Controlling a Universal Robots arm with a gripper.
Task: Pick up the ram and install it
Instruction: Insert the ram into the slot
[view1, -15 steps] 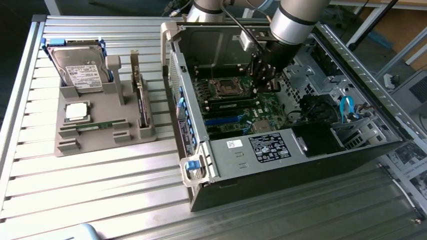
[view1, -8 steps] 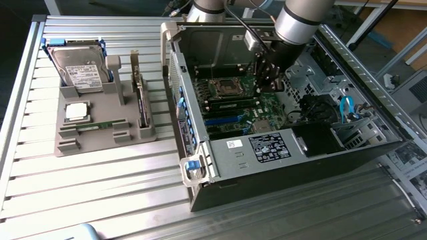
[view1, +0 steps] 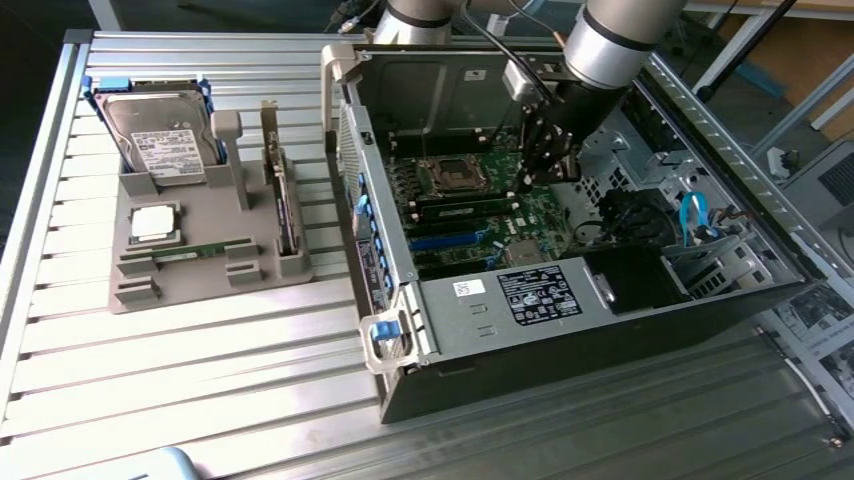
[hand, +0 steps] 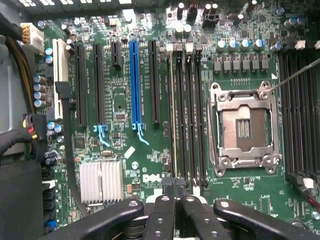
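Exterior view: the arm reaches down into the open computer case (view1: 587, 300), and its gripper (view1: 541, 180) hangs just above the green motherboard (view1: 487, 215), right of the empty processor socket (view1: 451, 175). On the grey holder (view1: 200, 250) at the exterior view's left, an expansion card (view1: 282, 205) stands on edge along the holder's right side. A silver hard drive (view1: 158, 140) sits at the holder's far end and a square processor chip (view1: 154, 223) lies near its middle.

Wrist view: the gripper's fingers (hand: 176, 210) are pressed together, closed narrow, right at the end of the memory slots (hand: 187, 110) beside the empty processor socket (hand: 243, 127). A thin stick (hand: 173, 110) sits edge-on in the slot in line with the fingertips; whether the fingers still pinch it I cannot tell.
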